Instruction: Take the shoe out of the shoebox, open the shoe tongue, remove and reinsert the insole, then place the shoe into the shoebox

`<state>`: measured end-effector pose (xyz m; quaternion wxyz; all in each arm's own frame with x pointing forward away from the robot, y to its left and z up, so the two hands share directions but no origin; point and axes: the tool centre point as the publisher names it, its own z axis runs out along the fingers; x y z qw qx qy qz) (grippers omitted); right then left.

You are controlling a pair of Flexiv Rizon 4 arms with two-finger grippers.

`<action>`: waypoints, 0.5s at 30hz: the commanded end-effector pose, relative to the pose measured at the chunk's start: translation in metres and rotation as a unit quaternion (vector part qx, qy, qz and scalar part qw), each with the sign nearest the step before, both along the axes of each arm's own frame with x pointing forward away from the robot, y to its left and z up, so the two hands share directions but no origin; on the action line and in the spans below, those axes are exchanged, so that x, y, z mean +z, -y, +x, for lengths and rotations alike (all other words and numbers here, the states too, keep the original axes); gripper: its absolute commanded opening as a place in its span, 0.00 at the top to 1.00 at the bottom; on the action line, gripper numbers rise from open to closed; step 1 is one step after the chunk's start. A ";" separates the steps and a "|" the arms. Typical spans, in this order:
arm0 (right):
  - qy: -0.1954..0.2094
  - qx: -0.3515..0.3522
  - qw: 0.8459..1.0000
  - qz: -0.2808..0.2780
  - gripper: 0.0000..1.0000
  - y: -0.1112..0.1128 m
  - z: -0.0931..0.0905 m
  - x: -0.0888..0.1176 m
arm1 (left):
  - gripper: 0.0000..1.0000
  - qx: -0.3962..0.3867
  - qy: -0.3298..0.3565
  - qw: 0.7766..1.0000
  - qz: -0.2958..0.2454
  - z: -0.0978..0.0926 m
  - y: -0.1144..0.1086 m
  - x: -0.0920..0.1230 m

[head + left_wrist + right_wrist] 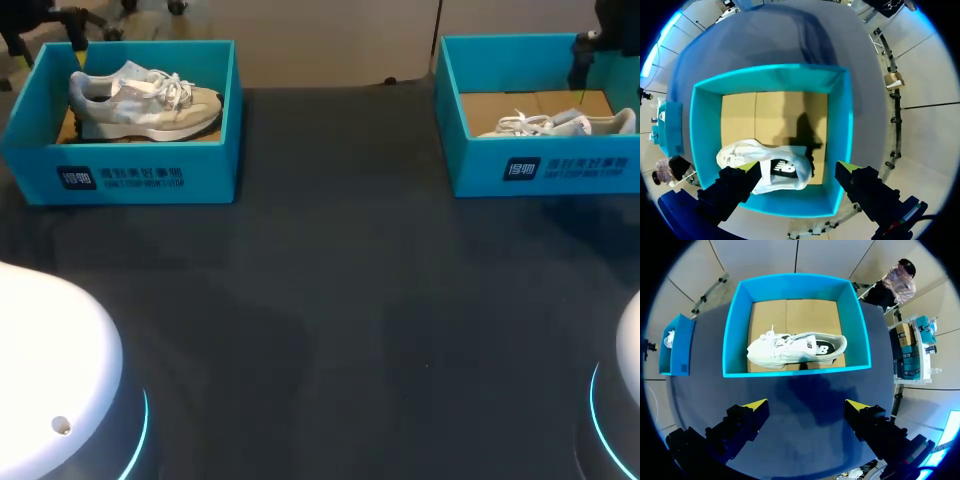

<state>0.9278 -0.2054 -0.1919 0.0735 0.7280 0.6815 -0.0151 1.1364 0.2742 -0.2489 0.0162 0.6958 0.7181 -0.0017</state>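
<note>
Table (330, 300) dark and broad, with one teal box toward each far corner, probably so that each arm has its own within reach. Left shoebox (140, 165) at the far left, lid off and top open, cardboard floor showing. Right shoebox (560, 165) at the far right, likewise open, which leaves room for a straight descent from above.

Left shoe (140, 100) inside the left shoebox, resting on its sole, close along the wall nearest the wrist camera. Right shoe (560, 124) inside the right shoebox, also on its sole, laces uppermost. Neither lifted out yet, so, by judgement, only the first step in hand.

Left gripper (797, 167) poised over the left shoebox, its fingers (732, 185) spread wide, one of them above the shoe. Nothing pinched; seemingly lined up for a grab. Shadow thrown on the bare cardboard suggests some height above the floor.

Right gripper (807, 404) over bare table, short of the right shoebox, spread just as wide and holding nothing, apparently waiting clear of the other arm's work.
</note>
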 end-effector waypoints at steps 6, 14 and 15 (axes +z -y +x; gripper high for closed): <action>0.000 0.000 1.000 0.000 0.00 0.000 0.000 0.000 | 0.00 -0.017 0.000 1.000 0.006 0.028 -0.005 -0.025; 0.000 0.000 1.000 0.000 0.00 0.000 0.000 0.000 | 0.00 -0.034 0.001 0.999 0.021 0.048 -0.008 -0.045; 0.000 0.000 1.000 0.000 0.00 0.000 0.000 0.000 | 0.00 -0.036 0.002 0.999 0.024 0.050 -0.008 -0.048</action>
